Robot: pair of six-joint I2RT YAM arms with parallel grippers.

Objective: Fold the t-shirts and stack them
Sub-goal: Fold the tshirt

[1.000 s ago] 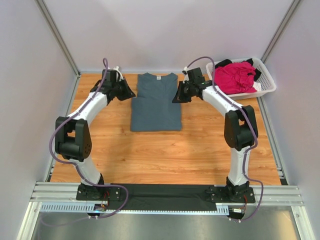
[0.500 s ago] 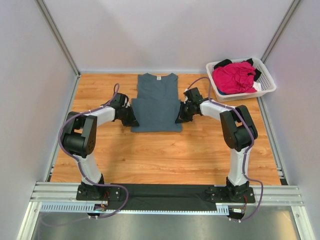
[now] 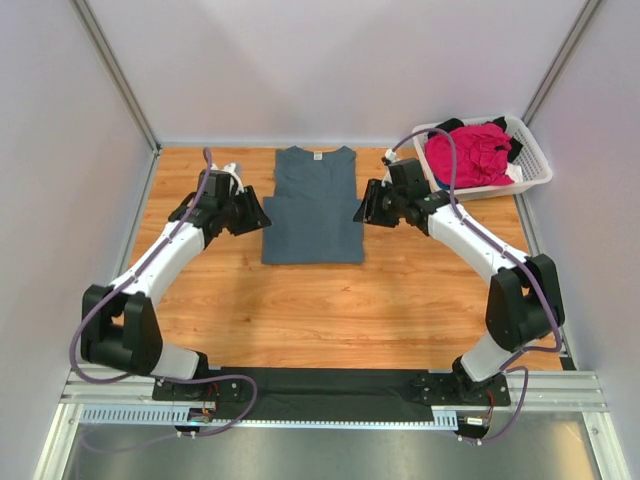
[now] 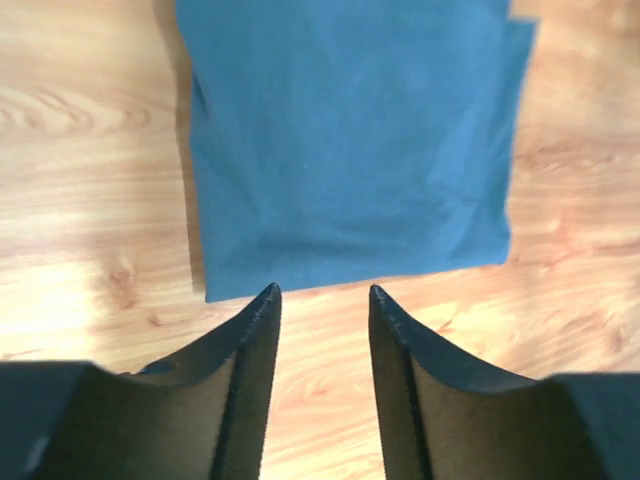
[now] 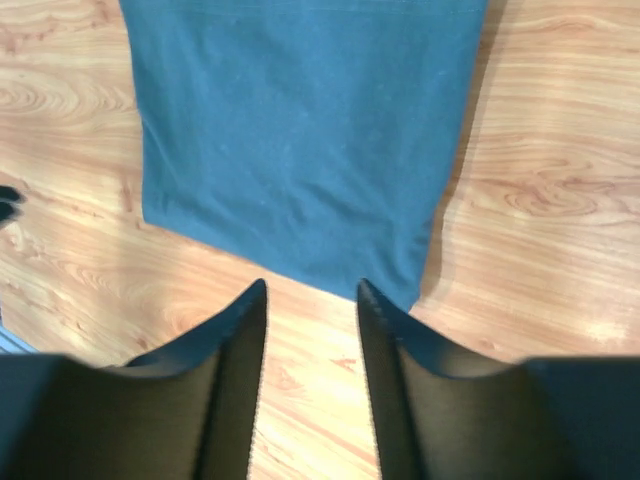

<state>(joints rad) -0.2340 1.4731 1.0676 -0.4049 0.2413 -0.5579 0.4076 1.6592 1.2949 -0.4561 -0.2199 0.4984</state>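
Wooden tabletop [image 3: 300,310] before you: blue-grey t-shirt [image 3: 312,215] lies partly folded between left gripper [image 4: 324,292] and right gripper [image 5: 311,286], both parted, empty. Next, probably: pinch edges, fold again.

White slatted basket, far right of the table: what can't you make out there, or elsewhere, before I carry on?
1. Top view: in the white slatted plastic basket, the crumpled magenta-pink shirt covers black cloth; the garment count is hidden.
2. Top view: the neck label on the slate blue-grey t-shirt is too small to read.
3. Both wrist views: that shirt's far part runs off the top edge.
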